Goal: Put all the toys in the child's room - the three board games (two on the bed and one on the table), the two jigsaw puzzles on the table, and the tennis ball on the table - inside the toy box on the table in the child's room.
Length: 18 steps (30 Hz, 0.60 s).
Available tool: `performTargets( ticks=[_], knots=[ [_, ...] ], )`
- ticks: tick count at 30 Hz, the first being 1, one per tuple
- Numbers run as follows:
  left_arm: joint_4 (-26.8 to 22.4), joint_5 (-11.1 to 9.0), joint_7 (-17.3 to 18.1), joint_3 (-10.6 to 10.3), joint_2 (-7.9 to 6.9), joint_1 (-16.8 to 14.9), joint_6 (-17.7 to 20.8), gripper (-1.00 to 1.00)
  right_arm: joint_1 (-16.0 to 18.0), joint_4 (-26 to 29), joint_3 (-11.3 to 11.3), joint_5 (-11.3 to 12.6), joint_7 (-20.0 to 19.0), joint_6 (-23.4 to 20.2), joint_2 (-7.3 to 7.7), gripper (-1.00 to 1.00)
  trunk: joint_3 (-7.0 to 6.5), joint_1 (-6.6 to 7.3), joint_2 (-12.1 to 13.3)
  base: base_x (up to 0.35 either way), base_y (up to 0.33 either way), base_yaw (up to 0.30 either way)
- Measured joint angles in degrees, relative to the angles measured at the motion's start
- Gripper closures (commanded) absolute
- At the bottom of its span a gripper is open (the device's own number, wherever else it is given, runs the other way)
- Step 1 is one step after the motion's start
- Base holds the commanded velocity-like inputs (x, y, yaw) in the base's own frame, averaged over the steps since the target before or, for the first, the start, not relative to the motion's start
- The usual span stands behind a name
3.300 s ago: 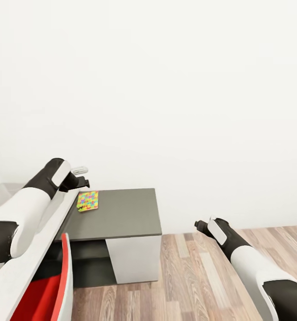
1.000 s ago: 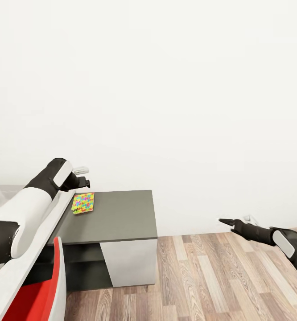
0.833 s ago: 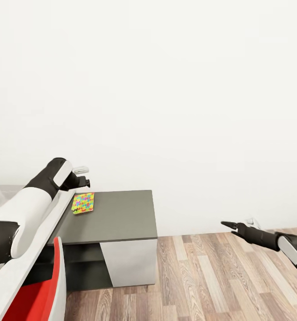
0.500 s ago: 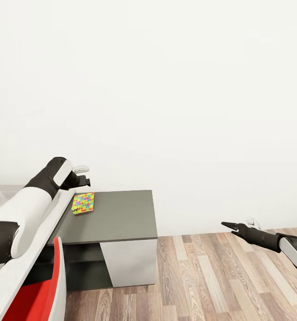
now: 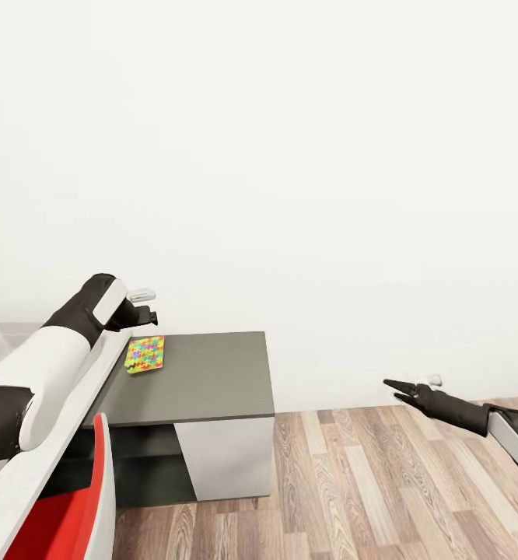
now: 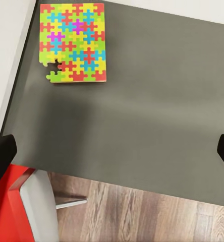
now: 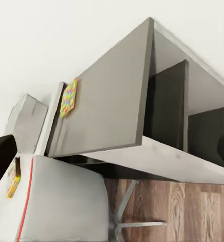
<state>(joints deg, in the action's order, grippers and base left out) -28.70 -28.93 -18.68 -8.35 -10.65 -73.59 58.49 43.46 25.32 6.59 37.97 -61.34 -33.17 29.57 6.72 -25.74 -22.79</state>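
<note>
left tool (image 5: 144, 306) spread, empty, held high over the desk, off to one side of jigsaw puzzle (image 5: 147, 354) | puzzle flat at tabletop (image 5: 212, 381) corner | right tool (image 5: 395, 388) spread, empty, parked clear over floor (image 5: 352, 482)

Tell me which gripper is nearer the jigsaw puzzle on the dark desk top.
Left. The left gripper hangs high above the desk, off to one side of the jigsaw puzzle at the table's left end. The right gripper is out over the wood floor, well off the table's right side.
</note>
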Motion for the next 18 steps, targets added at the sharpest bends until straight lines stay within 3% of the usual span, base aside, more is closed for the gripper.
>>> performTargets(
  ticks=[6, 11, 13, 18],
  knots=[
    [0.00, -0.07, -0.02, -0.05, 0.00, 0.00, 0.00, -1.00, -1.71, 5.89, 0.73, -0.07, -7.77, 0.09, 0.05, -1.00, 0.00, 0.00, 0.00, 0.000, 0.000, 0.000],
    [-0.17, -0.09, 0.02, -0.08, 0.11, 0.00, 0.00, -1.00, -4.46, 14.61, 0.99, 0.00, -9.22, -2.14, 0.03, -1.00, 0.00, 0.00, 0.00, 0.000, 0.000, 0.000],
    [-0.39, -0.09, 0.00, -0.08, 0.38, 0.00, -0.01, -1.00, -5.78, 19.95, 1.07, 0.06, -9.30, -5.83, -0.07, -1.00, 0.00, 0.00, 0.00, 0.000, 0.000, 0.000],
    [-0.54, -0.02, -0.03, -0.08, 0.57, 0.00, 0.00, -1.00, -6.72, 27.24, 1.08, 0.14, -8.60, -10.63, -0.61, -1.00, 0.00, 0.00, 0.00, 0.000, 0.000, 0.000]
  ],
)
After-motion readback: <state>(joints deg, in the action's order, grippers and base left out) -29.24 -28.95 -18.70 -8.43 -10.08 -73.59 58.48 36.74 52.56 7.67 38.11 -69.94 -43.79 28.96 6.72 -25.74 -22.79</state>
